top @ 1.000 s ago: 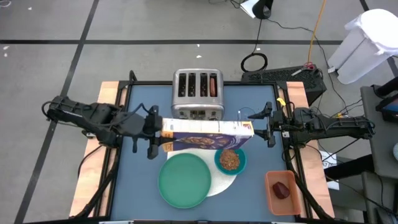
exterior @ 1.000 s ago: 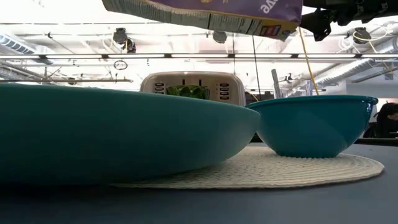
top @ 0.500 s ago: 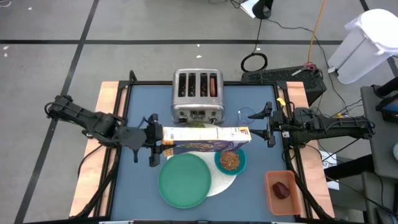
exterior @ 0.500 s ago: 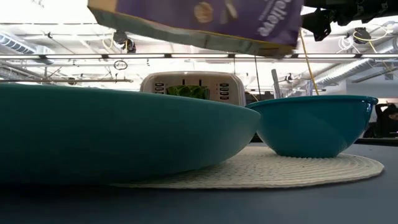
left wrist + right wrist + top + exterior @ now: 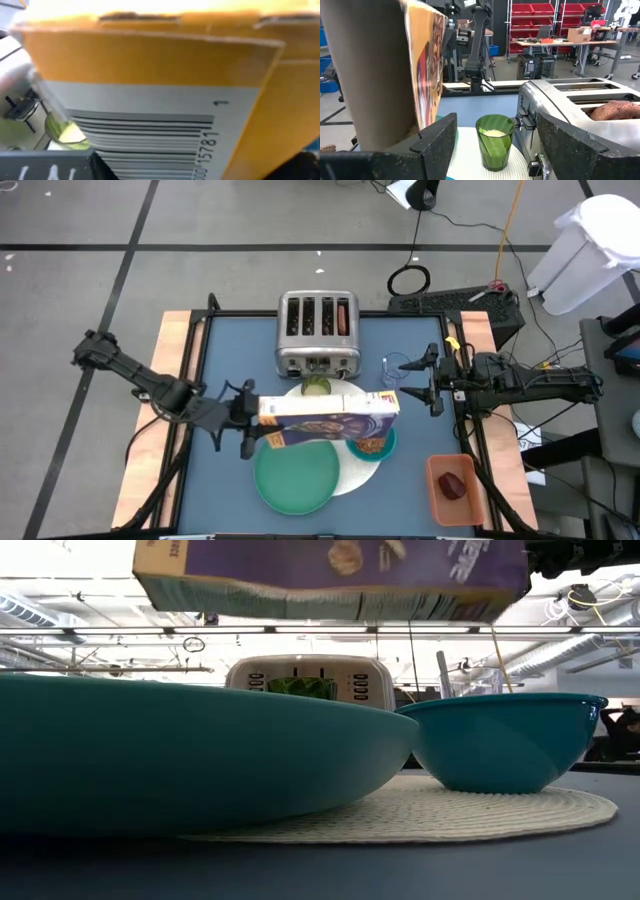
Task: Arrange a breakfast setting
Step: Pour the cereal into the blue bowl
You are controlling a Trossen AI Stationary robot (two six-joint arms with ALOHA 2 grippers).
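Cereal box (image 5: 328, 417), clamped at its end by left gripper (image 5: 250, 416), should be kept level above teal bowl (image 5: 371, 440); right gripper (image 5: 432, 386) idles, fingers apart.

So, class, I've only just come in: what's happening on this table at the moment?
The left gripper holds a purple cereal box on its side in the air, over the teal bowl and the far edge of the green plate. The bowl already has cereal in it. The right gripper waits open by the table's right edge, holding nothing. A toaster stands at the back, with a small green cup in front of it.
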